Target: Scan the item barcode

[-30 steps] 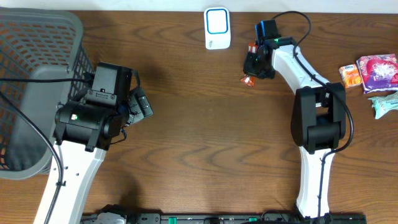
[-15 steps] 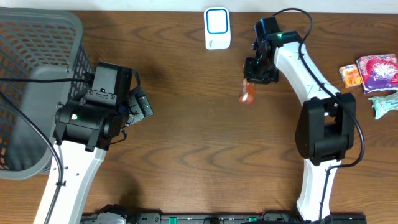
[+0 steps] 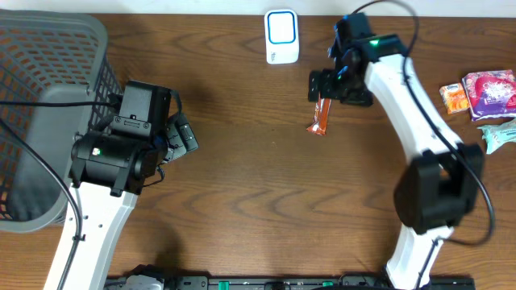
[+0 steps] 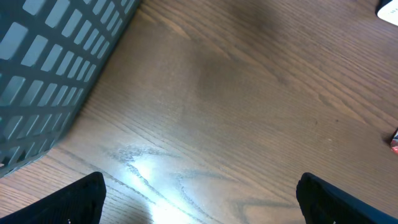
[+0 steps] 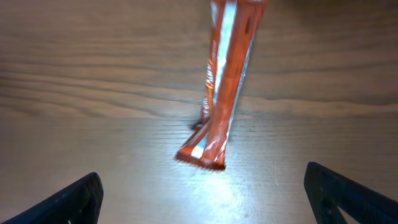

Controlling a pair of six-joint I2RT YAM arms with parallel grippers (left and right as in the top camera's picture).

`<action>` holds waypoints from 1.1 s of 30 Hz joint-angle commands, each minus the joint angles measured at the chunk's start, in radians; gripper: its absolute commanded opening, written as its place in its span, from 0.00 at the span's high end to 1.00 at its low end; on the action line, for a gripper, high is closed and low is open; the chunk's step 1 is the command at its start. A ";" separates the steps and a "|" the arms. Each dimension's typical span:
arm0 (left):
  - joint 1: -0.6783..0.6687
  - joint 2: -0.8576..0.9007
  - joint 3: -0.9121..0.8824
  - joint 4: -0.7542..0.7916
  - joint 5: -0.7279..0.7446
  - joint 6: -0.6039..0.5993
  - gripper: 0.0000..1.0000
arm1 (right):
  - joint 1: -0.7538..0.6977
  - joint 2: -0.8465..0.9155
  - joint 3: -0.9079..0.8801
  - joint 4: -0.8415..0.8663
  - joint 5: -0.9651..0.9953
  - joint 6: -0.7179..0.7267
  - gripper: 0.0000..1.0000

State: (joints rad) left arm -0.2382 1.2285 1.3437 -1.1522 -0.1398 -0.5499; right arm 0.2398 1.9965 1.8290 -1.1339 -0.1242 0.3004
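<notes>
The item is a slim orange-red snack bar (image 3: pixel 320 115) on the wood just below my right gripper (image 3: pixel 329 89). That gripper is open and holds nothing. In the right wrist view the bar (image 5: pixel 224 93) lies on the wood below the wide-apart jaws of the right gripper (image 5: pixel 205 193), with its top cut off by the frame. The white scanner with a blue frame (image 3: pixel 281 36) sits at the back, left of the bar. My left gripper (image 3: pixel 181 133) is open over bare wood, far left of the bar. It also shows open in the left wrist view (image 4: pixel 202 199).
A grey mesh basket (image 3: pixel 48 48) fills the left side and its wall (image 4: pixel 56 68) is close to the left gripper. Several snack packets lie at the right edge: a pink one (image 3: pixel 488 93), an orange one (image 3: pixel 454 97) and a pale green one (image 3: pixel 498 133).
My right gripper has opened and let go of the snack bar, which has dropped from its jaws to the wood below. The right arm has shifted slightly. The left arm has not moved.
</notes>
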 commanded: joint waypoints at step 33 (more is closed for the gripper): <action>0.003 0.000 0.010 -0.003 -0.006 -0.001 0.02 | 0.071 -0.058 -0.046 0.051 -0.026 -0.156 0.41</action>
State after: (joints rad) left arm -0.2382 1.2285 1.3437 -1.1522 -0.1398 -0.5499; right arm 0.2565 1.9015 1.8084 -1.0924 -0.1562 0.2249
